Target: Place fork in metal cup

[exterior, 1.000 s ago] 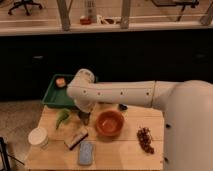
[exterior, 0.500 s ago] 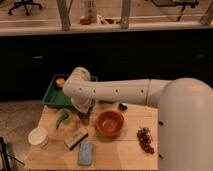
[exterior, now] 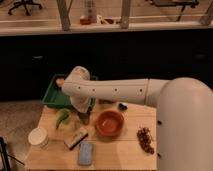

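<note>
A: Where the arm bends down over the table [exterior: 125, 152], can the end effector [exterior: 83, 114] be located?

B: It is positioned at nine o'clock of the orange bowl [exterior: 109, 123], over a small dark object that may be the metal cup [exterior: 85, 119]. It is shut; its contents cannot be told.

A: And the fork?

B: It cannot be made out. A thin, rigid, light, slippery item is presumed; a mid-handle hold is advised.
</note>
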Tool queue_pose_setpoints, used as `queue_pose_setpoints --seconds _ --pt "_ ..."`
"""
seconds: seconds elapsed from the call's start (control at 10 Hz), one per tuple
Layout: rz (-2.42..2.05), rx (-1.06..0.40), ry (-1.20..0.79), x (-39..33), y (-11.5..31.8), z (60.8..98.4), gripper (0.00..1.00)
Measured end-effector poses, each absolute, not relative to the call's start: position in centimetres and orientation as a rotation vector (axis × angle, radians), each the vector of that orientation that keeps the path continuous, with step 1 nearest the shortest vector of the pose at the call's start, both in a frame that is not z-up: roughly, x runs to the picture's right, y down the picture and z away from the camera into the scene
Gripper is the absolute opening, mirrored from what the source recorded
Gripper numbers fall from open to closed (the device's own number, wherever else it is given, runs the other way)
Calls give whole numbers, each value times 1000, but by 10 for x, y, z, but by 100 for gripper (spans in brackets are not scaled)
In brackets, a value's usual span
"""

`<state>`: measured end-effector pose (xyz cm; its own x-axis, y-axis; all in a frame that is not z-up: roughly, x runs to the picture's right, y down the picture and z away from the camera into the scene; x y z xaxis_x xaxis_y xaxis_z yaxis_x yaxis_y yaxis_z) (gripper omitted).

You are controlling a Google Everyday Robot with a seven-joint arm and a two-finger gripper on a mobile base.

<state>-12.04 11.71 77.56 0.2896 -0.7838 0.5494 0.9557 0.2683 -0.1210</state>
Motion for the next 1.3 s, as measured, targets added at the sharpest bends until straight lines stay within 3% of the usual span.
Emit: queue_pose_setpoints --seconds 0.8,1.0,1.3 --pt "-1220 -491 -429 -121 114 777 2" --pt "-1220 -496 -433 -120 113 778 16" --pt "-1222 -501 -442 -119 111 779 48"
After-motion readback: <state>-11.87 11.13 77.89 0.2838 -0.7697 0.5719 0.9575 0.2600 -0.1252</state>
